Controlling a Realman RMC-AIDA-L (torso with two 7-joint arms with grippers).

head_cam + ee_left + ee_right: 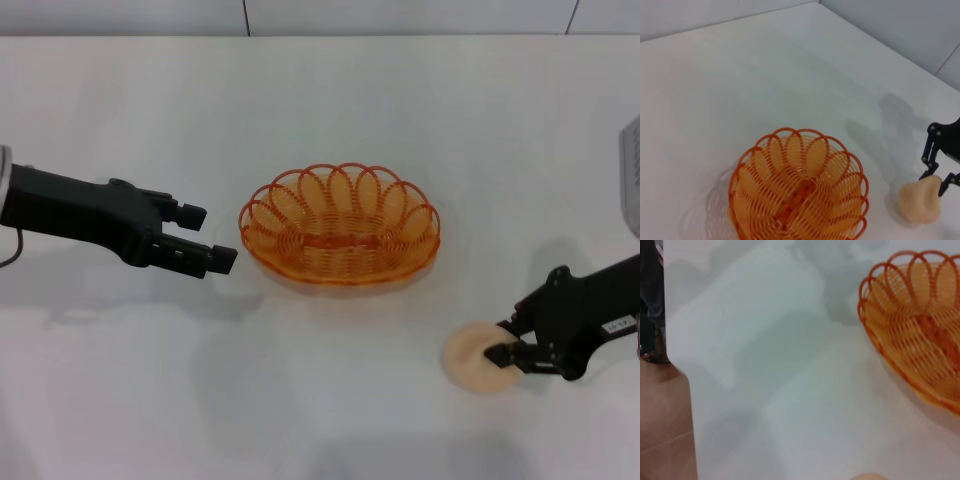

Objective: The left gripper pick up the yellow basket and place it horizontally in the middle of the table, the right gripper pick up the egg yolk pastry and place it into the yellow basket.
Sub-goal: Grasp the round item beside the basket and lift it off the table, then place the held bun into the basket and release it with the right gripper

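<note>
The yellow basket lies flat with its long side across, near the middle of the white table. It also shows in the left wrist view and the right wrist view, and nothing is in it. My left gripper hovers just left of the basket, open and apart from its rim. The egg yolk pastry is at the front right, low over or on the table, and shows in the left wrist view too. My right gripper is shut on the pastry's right part, one finger on either side.
A grey ribbed object pokes in at the table's right edge. The table's edge and a brown floor show in the right wrist view. A tiled wall runs behind the table's far edge.
</note>
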